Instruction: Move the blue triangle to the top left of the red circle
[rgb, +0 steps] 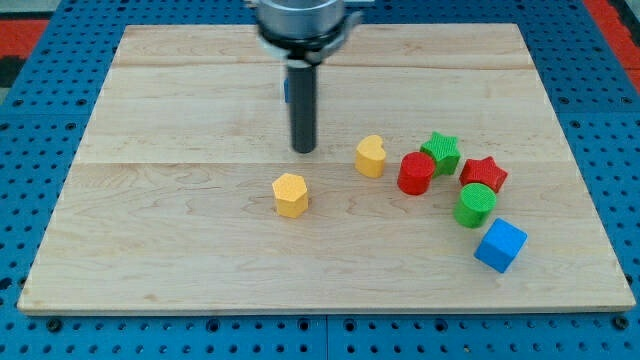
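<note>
Blue cube (500, 245): nearest the view's bottom, at the lower right of the wooden board (180, 270), apart from the other blocks but close under the green cylinder.
Green cylinder (476, 205): just above and left of the blue cube, right beneath the red star and close to touching it.
Yellow hexagon (290, 195): alone near the middle of the board, below my tip and a little to the view's left of it.
Red star (484, 173): at the right end of the cluster, between the green star and the green cylinder.
Red circle (416, 173): a red cylinder standing upright, touching or nearly touching the green star at its upper right, with the yellow heart just to its left.
Yellow heart (371, 156): just beside the red circle on the view's left, a narrow gap between them.
Green star (441, 152): top of the cluster, above and between the red circle and the red star.
My tip (304, 150): on the board, left of the yellow heart and apart from it, touching no block; the rod has no fingers and holds nothing.
Blue triangle (286, 88): only a blue sliver shows at the rod's left edge, toward the view's top; its shape cannot be made out, and it lies well up and left of the red circle.
</note>
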